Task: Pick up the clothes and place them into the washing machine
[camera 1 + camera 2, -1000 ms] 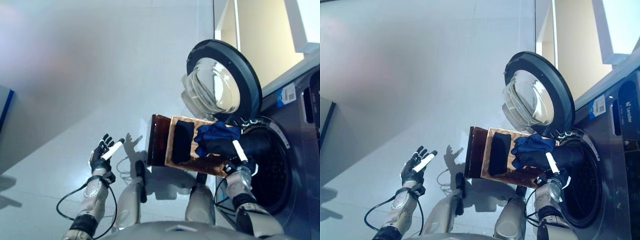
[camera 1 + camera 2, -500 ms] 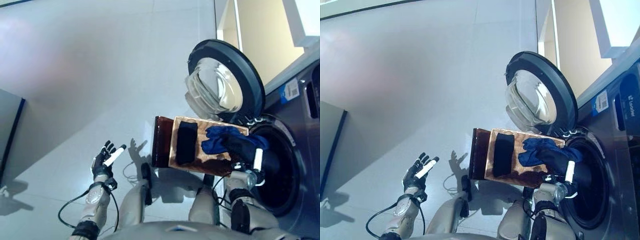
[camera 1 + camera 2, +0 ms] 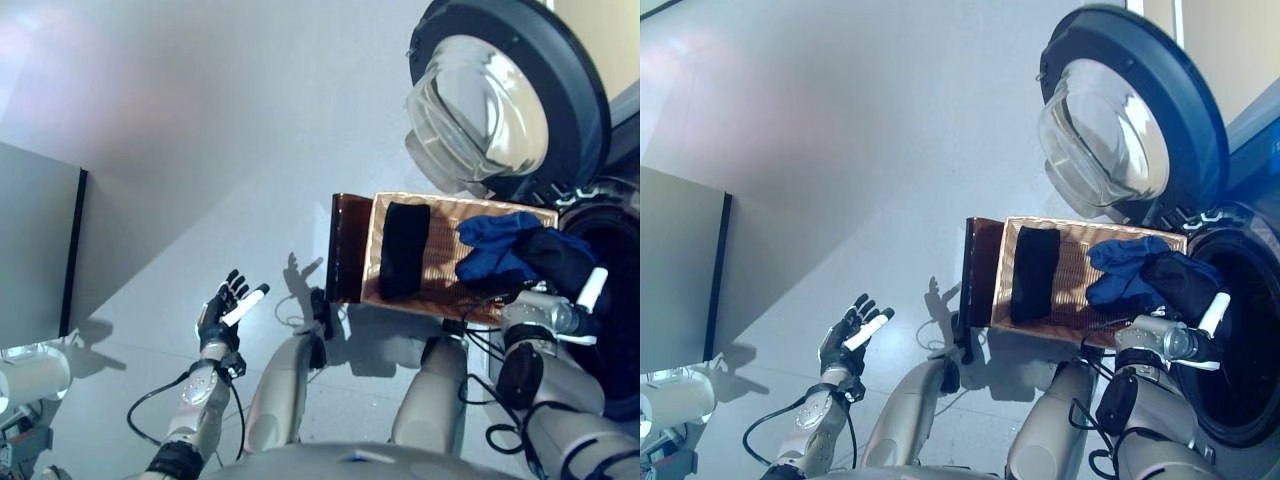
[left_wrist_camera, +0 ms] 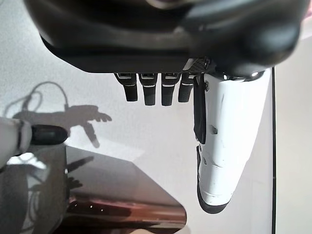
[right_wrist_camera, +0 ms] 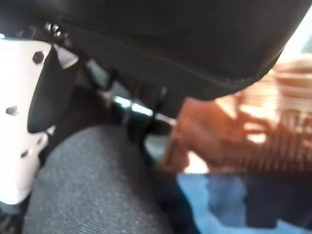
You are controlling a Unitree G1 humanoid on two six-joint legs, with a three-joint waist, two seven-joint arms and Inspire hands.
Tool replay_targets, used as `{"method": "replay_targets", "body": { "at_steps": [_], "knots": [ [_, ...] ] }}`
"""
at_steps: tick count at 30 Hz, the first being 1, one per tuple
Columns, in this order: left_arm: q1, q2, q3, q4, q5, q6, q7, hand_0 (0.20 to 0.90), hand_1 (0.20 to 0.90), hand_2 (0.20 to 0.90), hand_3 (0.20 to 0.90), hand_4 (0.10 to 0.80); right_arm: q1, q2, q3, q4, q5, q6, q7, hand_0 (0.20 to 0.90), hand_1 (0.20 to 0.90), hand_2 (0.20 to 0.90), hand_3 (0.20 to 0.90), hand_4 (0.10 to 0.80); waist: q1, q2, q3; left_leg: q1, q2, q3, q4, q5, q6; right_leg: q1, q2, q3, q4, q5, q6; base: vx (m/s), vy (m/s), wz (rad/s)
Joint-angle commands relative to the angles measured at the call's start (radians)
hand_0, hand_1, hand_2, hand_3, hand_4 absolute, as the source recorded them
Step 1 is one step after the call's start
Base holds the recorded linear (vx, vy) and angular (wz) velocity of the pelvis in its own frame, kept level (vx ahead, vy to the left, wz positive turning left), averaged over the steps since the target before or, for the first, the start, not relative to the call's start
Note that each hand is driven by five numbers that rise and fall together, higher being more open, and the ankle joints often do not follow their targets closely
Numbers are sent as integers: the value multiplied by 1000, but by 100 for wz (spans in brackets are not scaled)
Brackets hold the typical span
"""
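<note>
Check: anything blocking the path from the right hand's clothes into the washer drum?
Nothing visible. The washing machine door is swung fully open, clear of the drum opening. The right hand holds dark and blue clothes at the drum's edge, above the basket.

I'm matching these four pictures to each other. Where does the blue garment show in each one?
Left eye view: blue garment at the basket's right end, by the right hand.
Right eye view: same place, beside the washing machine opening.
Left wrist view: not in it.
Right wrist view: blue cloth close up, past a dark grey garment.
Shared landmark: the brown basket, seen also in the right wrist view.
</note>
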Motion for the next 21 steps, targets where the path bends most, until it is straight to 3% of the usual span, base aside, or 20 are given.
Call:
{"method": "replay_targets", "body": {
  "at_steps": [1, 6, 14, 21],
  "knots": [
    [9, 48, 11, -62, -19, -67, 6, 900, 900, 900, 900, 800, -26, -111, -25, 10, 44, -115, -5, 200, 200, 200, 200, 300, 13, -2, -36, 3, 102, -49, 177, -160, -128, -38, -11, 50, 11, 77, 0, 25, 15, -6],
    [6, 57, 13, -71, -5, -81, 13, 900, 900, 900, 900, 800, -46, -152, 79, 29, -89, -51, -18, 200, 200, 200, 200, 300, 24, -3, -37, -30, 102, -44, 223, -182, -121, -88, -8, 79, 60, 61, -5, -5, 18, -5],
    [11, 59, 12, -72, -5, -83, 22, 900, 900, 900, 900, 800, -101, -226, 70, 16, -96, -77, -62, 200, 200, 200, 200, 300, 33, -5, -46, -64, 96, -43, 230, -183, -119, -131, -6, 90, 78, 52, -10, 3, 3, -3],
    [1, 73, -4, -57, 9, -77, 39, 900, 900, 900, 900, 800, -154, -387, 40, 128, -50, -68, -132, 200, 200, 200, 200, 300, 45, -4, -67, -87, 90, -52, 239, -183, -120, -159, -6, 99, 109, 35, -13, 0, -1, 1]
  ]
}}
